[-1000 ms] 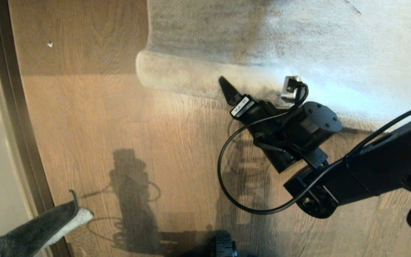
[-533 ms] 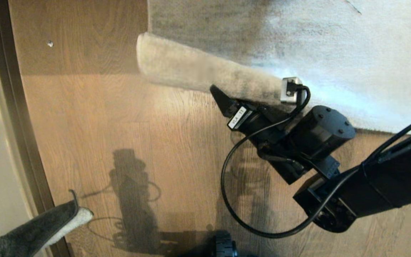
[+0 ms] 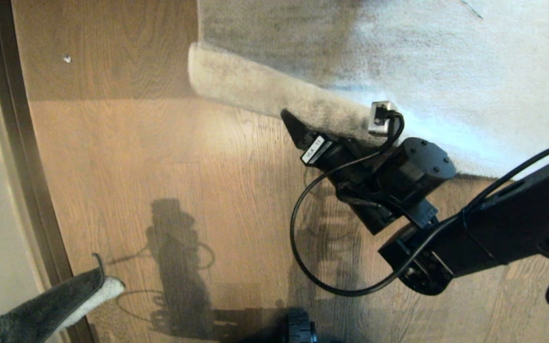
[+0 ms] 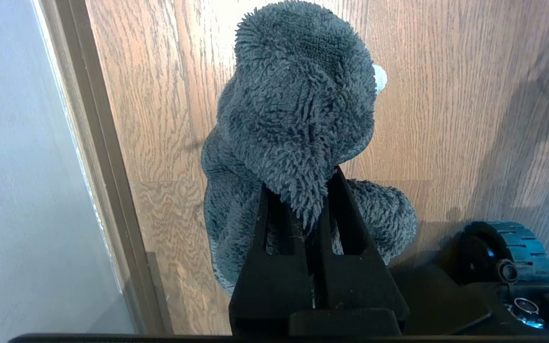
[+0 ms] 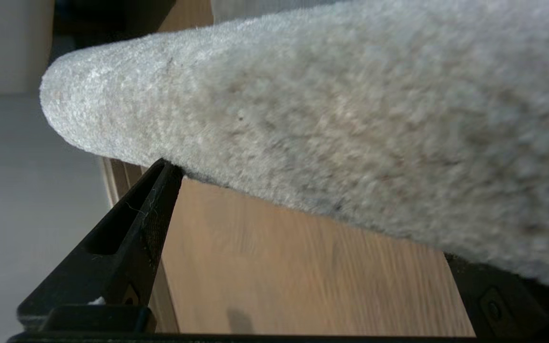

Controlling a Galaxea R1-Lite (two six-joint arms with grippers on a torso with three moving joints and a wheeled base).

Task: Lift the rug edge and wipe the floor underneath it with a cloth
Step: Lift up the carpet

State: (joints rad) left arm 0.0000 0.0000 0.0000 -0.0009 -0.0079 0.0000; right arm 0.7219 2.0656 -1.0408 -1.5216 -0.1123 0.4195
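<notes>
— How is the right tool (image 3: 331, 126) seen?
— It is held low on an arm stretched in from the right, fingers (image 5: 127, 238) spread wide.
— And the left tool (image 4: 310, 224)?
— It is kept clamped shut, parked low at the left.

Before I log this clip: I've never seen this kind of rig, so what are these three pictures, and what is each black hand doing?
It is a wheeled robot with two arms, each ending in a two-fingered hand. The wide picture looks down from a camera on its head; the other two come from cameras on its wrists, behind the fingers.

Below is the floor, brown wood planks, with a pale rug at the top. The rug edge is raised off the floor near its corner. The right hand is at that edge, jaws wide open, with one finger under the pile, propping it rather than pinching it.

The left hand is off to the side by the baseboard, shut on the cloth, a fuzzy dark grey rag clear of the floor.
</notes>
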